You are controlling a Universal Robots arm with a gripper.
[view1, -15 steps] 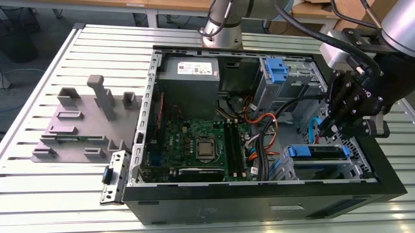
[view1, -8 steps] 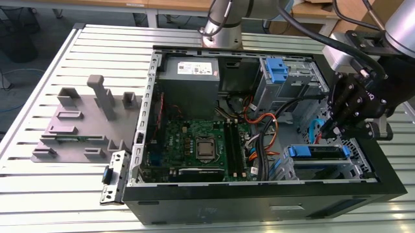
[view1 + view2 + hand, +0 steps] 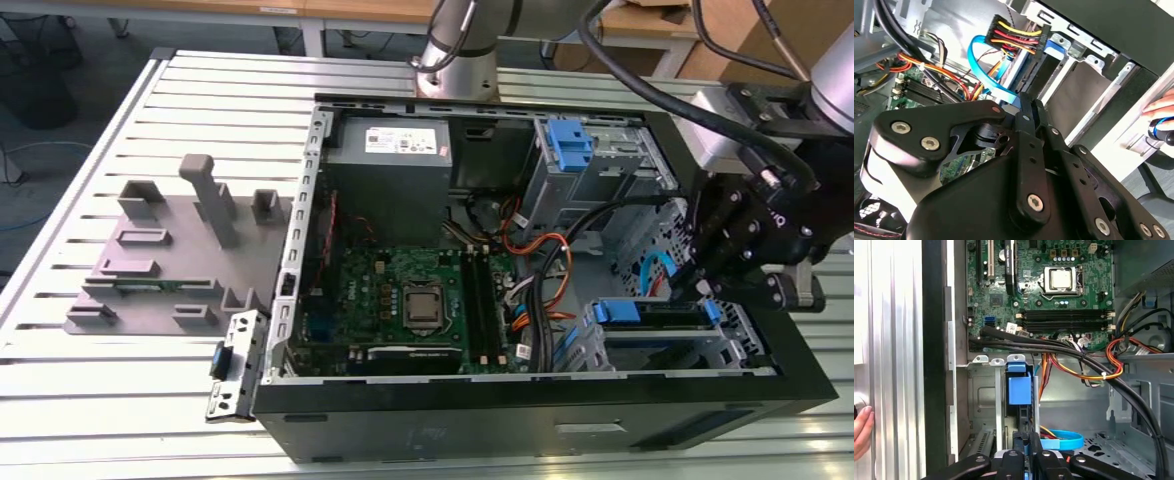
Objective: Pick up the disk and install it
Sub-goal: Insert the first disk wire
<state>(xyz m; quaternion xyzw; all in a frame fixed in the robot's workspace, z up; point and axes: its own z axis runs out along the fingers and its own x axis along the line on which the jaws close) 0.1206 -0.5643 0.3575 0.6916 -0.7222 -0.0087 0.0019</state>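
The disk sits in the lower metal bay at the exterior view's right of the open computer case, its blue carrier bracket showing. In the first wrist view the disk stands edge-on in the bay, blue tab uppermost. My black gripper hangs over that end of the bay. Its fingers are shut together in both wrist views, with the gripper right at the disk's near end. In the second wrist view the gripper points at the disk's dark edge. I cannot see anything pinched between the fingers.
Orange, red and black cables and a blue ribbon cable run beside the bay. The motherboard, grey power supply and an upper bay with a blue latch share the case. A grey fixture lies on the slatted table. A hand rests outside the case wall.
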